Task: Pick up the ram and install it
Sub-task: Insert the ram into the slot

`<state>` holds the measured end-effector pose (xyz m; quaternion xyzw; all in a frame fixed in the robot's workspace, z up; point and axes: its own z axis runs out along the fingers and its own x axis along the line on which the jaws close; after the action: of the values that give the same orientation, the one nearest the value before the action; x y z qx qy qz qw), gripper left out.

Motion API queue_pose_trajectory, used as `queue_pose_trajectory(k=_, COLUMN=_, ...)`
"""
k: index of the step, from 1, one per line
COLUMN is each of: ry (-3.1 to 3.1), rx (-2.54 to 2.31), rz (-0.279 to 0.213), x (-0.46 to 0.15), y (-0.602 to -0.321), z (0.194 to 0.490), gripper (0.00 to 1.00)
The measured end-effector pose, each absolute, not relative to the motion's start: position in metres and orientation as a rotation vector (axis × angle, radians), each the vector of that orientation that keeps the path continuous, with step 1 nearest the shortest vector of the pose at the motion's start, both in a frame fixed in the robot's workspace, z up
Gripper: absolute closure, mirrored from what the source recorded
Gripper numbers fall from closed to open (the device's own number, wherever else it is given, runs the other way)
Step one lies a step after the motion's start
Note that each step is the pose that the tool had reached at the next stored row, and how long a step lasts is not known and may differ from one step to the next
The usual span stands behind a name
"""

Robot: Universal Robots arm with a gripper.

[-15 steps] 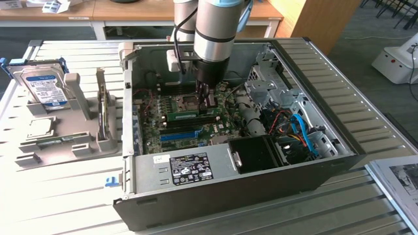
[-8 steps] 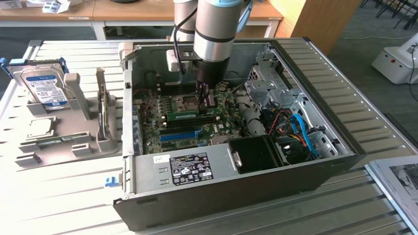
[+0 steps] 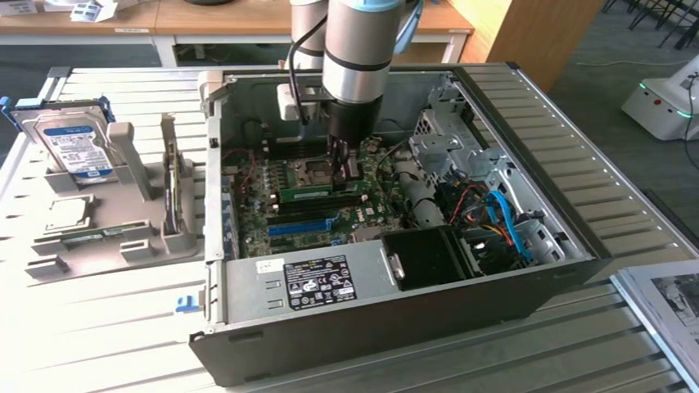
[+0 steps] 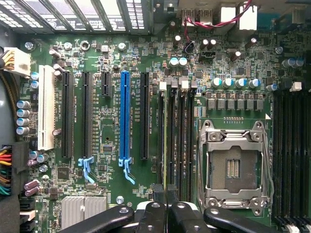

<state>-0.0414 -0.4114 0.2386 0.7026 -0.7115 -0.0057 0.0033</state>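
Note:
The ram (image 3: 304,195) is a thin green stick standing on edge among the black memory slots of the motherboard (image 3: 372,214), inside the open computer case. In the wrist view the ram (image 4: 166,141) appears edge-on as a thin line running along a memory slot (image 4: 177,136) beside the CPU socket (image 4: 233,167). My gripper (image 3: 347,176) reaches down into the case and meets one end of the stick. Its black fingers (image 4: 158,204) are pressed together around the ram's near end, so the gripper (image 4: 165,191) is shut on it.
A long blue slot (image 4: 125,116) and several black slots lie beside the memory slots. The case walls (image 3: 546,164), a power supply (image 3: 311,282) and a black shroud (image 3: 431,258) hem in the board. On the exterior view's left, a grey stand (image 3: 110,229) holds a hard drive (image 3: 74,147).

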Motion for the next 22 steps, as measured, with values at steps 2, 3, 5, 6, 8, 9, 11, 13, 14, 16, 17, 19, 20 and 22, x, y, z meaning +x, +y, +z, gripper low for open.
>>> queue_pose_trajectory(k=2, ry=-2.231, rx=2.203, rz=-0.017, x=-0.0419, y=-0.4114, z=0.2386, gripper=0.89)
queue_pose_trajectory(k=3, ry=-2.232, rx=2.203, rz=-0.016, x=-0.0423, y=-0.4114, z=0.2387, gripper=0.89)
queue_pose_trajectory(k=5, ry=-2.232, rx=2.204, rz=-0.015, x=-0.0428, y=-0.4113, z=0.2386, gripper=0.89)
queue_pose_trajectory(k=6, ry=-2.232, rx=2.204, rz=-0.015, x=-0.0428, y=-0.4113, z=0.2386, gripper=0.89)
queue_pose_trajectory(k=8, ry=-2.232, rx=2.204, rz=-0.015, x=-0.0428, y=-0.4114, z=0.2386, gripper=0.89)
queue_pose_trajectory(k=9, ry=-2.232, rx=2.204, rz=-0.015, x=-0.0429, y=-0.4114, z=0.2385, gripper=0.89)
queue_pose_trajectory(k=11, ry=-2.233, rx=2.205, rz=-0.013, x=-0.0431, y=-0.4114, z=0.2382, gripper=0.89)
queue_pose_trajectory(k=13, ry=-2.234, rx=2.206, rz=-0.011, x=-0.0431, y=-0.4114, z=0.2376, gripper=0.89)
queue_pose_trajectory(k=14, ry=-2.234, rx=2.206, rz=-0.011, x=-0.0431, y=-0.4114, z=0.2373, gripper=0.89)
queue_pose_trajectory(k=16, ry=-2.234, rx=2.207, rz=-0.010, x=-0.0432, y=-0.4114, z=0.2367, gripper=0.89)
queue_pose_trajectory(k=17, ry=-2.234, rx=2.207, rz=-0.009, x=-0.0433, y=-0.4114, z=0.2367, gripper=0.89)
queue_pose_trajectory(k=19, ry=-2.234, rx=2.207, rz=-0.009, x=-0.0433, y=-0.4114, z=0.2367, gripper=0.89)
queue_pose_trajectory(k=20, ry=-2.235, rx=2.207, rz=-0.009, x=-0.0433, y=-0.4114, z=0.2366, gripper=0.89)
queue_pose_trajectory(k=22, ry=-2.235, rx=2.207, rz=-0.009, x=-0.0434, y=-0.4114, z=0.2366, gripper=0.89)
